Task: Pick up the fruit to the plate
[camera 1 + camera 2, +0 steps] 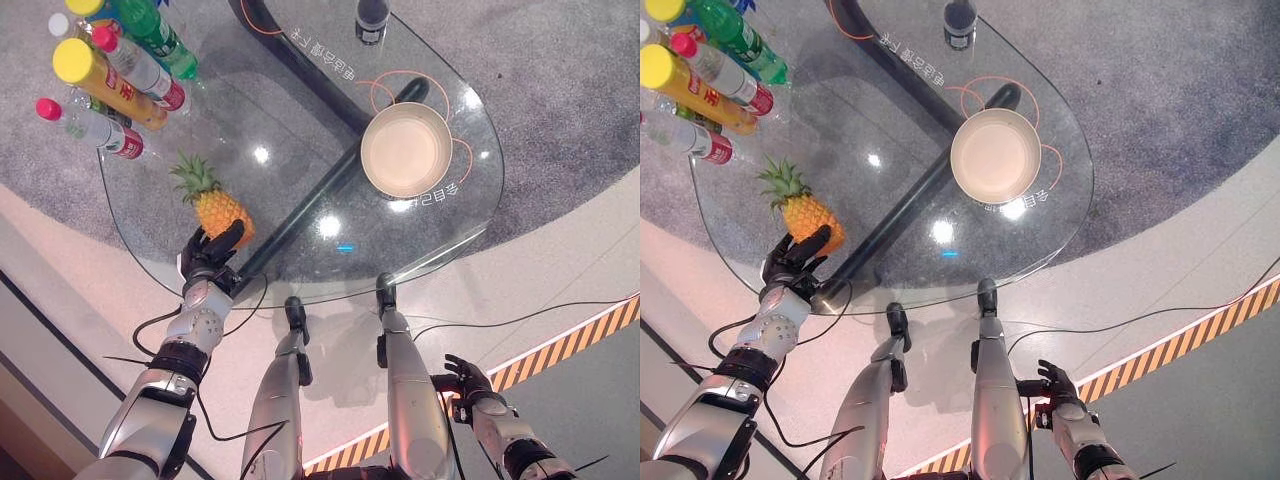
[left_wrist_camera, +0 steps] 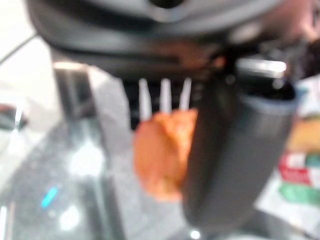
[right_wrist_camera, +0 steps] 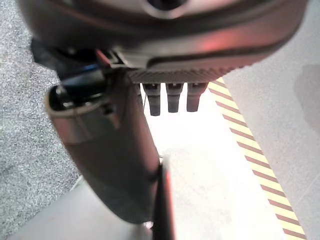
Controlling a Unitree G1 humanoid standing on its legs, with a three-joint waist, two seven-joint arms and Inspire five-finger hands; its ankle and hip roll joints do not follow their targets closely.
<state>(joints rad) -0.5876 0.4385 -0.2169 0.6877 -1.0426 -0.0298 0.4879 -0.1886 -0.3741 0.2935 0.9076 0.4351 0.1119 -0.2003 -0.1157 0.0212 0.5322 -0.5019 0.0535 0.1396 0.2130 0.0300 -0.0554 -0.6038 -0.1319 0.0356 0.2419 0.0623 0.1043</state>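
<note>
A small yellow-orange pineapple with a spiky green top (image 1: 218, 205) lies on the round clear glass desk (image 1: 300, 170), on the robot's left side and close to the near edge. The left robot hand (image 1: 208, 252) is right at the bottom end of the pineapple. Its dark fingers reach up along the fruit and touch it, and in the left wrist view the orange fruit (image 2: 162, 152) sits between the fingers and the big thumb. The fingers look partly bent around the fruit, so the left robot hand seems to be just taking hold, but the pineapple is not lifted yet. The round cream-coloured plate (image 1: 406, 150) sits well apart from the fruit, over on the right side of the desk, and it has nothing on it. A bunch of plastic bottles with coloured caps (image 1: 110, 70) stands at the far left. The right robot hand (image 1: 468, 382) hangs low beside the desk, over the floor, with its fingers spread open and nothing in them. So the job is only starting: the fruit must be lifted, carried across and set on the plate.
</note>
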